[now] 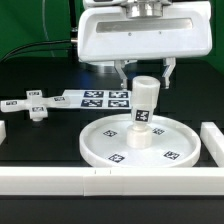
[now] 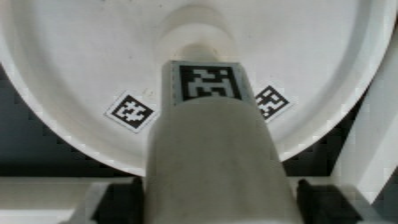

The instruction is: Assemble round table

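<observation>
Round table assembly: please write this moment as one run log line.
gripper: shut on leg | leg: tilted in hub of disc | foot piece: loose on table, exterior view's left

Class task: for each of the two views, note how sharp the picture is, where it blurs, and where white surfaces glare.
Exterior view: evenly lit and fairly sharp, the disc bright against the black table, its tags readable. Wrist view: the leg fills the lower middle of the frame, blurred nearest the camera, its tag sharper; the disc's white surface looks washed out.
</observation>
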